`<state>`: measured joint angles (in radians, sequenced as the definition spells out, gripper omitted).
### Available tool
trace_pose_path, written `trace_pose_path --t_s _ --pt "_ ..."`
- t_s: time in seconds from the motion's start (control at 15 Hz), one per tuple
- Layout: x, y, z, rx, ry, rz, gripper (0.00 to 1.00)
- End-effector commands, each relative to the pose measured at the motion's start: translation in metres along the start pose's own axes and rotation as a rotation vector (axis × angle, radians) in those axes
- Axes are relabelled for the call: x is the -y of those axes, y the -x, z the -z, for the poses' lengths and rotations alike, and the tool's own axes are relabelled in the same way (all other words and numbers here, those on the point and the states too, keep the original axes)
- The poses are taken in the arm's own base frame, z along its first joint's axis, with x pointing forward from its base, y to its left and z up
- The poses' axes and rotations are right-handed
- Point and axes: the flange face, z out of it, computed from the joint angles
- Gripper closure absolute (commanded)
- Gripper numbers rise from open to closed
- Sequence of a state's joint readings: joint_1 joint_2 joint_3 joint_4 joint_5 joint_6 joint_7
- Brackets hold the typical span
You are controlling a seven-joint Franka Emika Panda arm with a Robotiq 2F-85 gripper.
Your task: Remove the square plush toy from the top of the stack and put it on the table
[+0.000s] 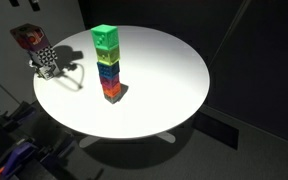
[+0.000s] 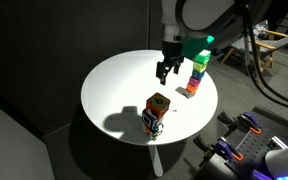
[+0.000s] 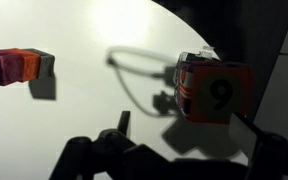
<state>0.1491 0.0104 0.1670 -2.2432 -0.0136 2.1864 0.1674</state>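
The square plush toy (image 2: 158, 103) is red-orange with yellow patches and sits on a black-and-white chequered cube (image 2: 152, 124); together they form the short stack near the edge of the white round table (image 2: 114, 85). Both exterior views show it; in one the toy (image 1: 26, 38) rests on the chequered cube (image 1: 46, 58) at the table's left edge. In the wrist view the toy (image 3: 214, 92) shows a black "9". My gripper (image 2: 167, 68) hangs open and empty above the table, apart from the stack. In the wrist view its fingers (image 3: 187, 122) frame the toy from a distance.
A tall multicoloured tower of cubes (image 1: 107, 65) with a green cube on top stands near the table's middle. It also shows in an exterior view (image 2: 196, 72) and in the wrist view (image 3: 14, 65). Dark walls surround the table (image 1: 164, 70). Equipment stands beside it (image 2: 249, 140).
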Motion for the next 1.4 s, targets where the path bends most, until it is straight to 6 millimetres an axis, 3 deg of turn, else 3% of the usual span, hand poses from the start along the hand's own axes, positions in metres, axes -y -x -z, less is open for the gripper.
trace_pose_path --t_s 0.0,0.93,1.33 --pt "0.011 -0.004 -0.011 -0.022 0.007 0.039 0.0" --pt "0.041 0.001 -0.032 -0.005 0.0 -0.075 0.0" --pt "0.046 0.0 -0.05 0.016 0.006 -0.04 0.0"
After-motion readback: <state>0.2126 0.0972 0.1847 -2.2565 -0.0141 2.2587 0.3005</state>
